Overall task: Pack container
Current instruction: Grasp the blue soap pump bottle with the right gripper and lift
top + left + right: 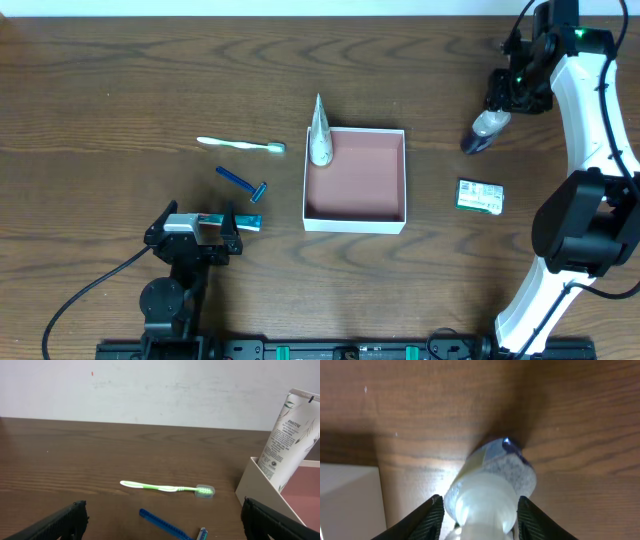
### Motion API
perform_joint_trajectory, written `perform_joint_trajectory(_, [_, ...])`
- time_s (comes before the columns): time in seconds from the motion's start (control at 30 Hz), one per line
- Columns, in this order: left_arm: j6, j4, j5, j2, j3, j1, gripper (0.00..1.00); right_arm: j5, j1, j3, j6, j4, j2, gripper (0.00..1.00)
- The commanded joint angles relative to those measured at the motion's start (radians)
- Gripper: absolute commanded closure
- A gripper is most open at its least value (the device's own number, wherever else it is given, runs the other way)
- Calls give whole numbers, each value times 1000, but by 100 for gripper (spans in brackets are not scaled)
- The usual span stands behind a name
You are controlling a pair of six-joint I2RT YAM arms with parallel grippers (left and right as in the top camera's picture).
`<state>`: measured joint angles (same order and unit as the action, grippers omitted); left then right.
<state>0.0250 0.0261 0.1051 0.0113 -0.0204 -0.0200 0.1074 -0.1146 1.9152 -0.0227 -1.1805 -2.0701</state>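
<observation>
I note the right gripper [497,112], upper right of the overhead frame, has its fingers closing on the small bottle [480,133], which slants down-left toward the container [355,224] at centre frame; left gripper [232,230] fingers spread wide, holding nothing.

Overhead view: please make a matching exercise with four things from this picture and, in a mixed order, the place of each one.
Things
1. toothbrush
2. white tube
3. green packet
4. bottle

Places
a. between the fingers of the right pincer
b. lying on the table, right of the container
c. standing tilted in the container's far-left corner
d. lying left of the container, beyond the blue razor

Pairs: 1-d, 2-c, 3-b, 4-a
</observation>
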Motion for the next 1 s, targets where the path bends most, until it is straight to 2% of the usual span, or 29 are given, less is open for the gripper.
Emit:
perform_joint_trajectory(0.0, [-6,34,18,-1,16,1,2,-2,-3,0,65,14,2,53])
perform_joint_trajectory(0.6, [-6,34,18,-1,16,1,2,-2,17,0,101,-12,1,80])
perform_joint_trajectory(0.97, [-6,34,18,-1,16,1,2,42,17,49,93,-64,3,81])
